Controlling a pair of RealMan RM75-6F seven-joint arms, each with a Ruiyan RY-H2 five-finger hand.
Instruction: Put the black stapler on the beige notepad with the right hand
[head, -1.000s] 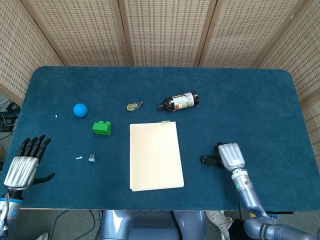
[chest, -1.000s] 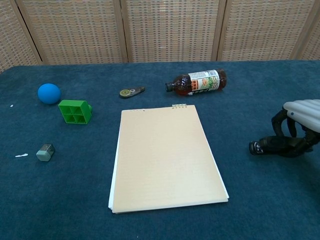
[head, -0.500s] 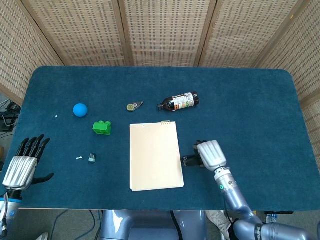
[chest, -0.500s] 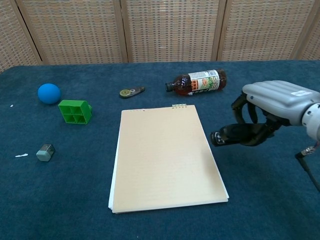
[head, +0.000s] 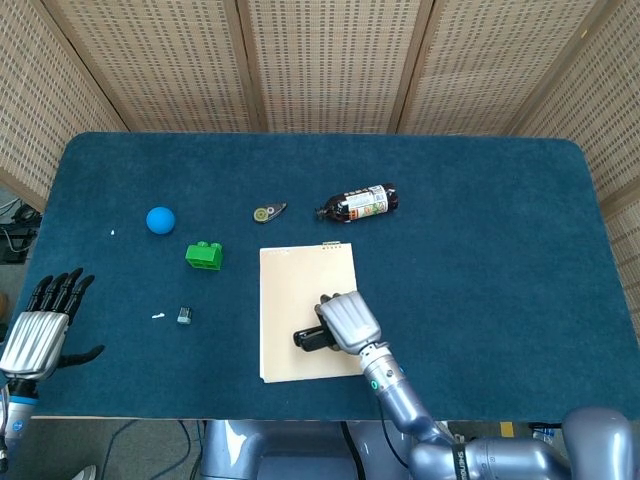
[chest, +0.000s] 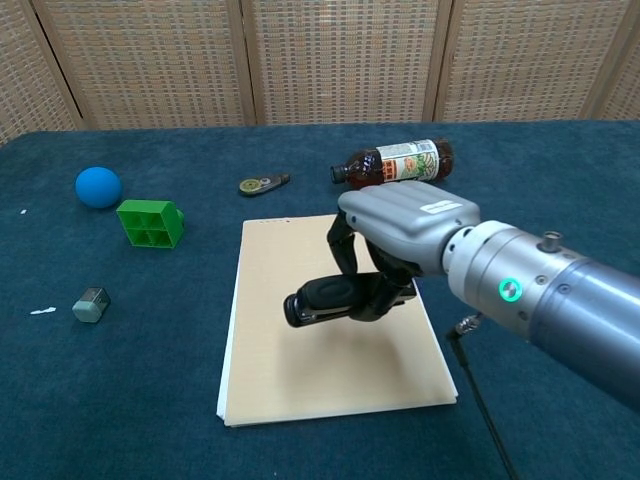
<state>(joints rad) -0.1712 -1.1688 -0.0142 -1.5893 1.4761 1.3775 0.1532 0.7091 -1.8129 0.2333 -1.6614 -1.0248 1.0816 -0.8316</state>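
My right hand (head: 345, 322) (chest: 395, 235) grips the black stapler (head: 309, 339) (chest: 330, 298) and holds it a little above the beige notepad (head: 300, 290) (chest: 300, 380), over its lower middle part. The stapler lies roughly level, its nose sticking out to the left of the fingers, and it casts a shadow on the pad. The notepad lies flat at the table's centre front. My left hand (head: 38, 328) hovers over the front left edge of the table with its fingers apart and nothing in it.
A brown bottle (head: 358, 203) (chest: 393, 164) lies on its side behind the pad. A tape dispenser (head: 268, 212), green block (head: 204, 256) (chest: 150, 222), blue ball (head: 160, 220) (chest: 98, 187) and small eraser (head: 184, 315) (chest: 90, 304) sit on the blue table cloth (head: 500, 220) to the left.
My right hand has carried the stapler leftwards from the table's right side to above the notepad. The left hand has barely shifted.
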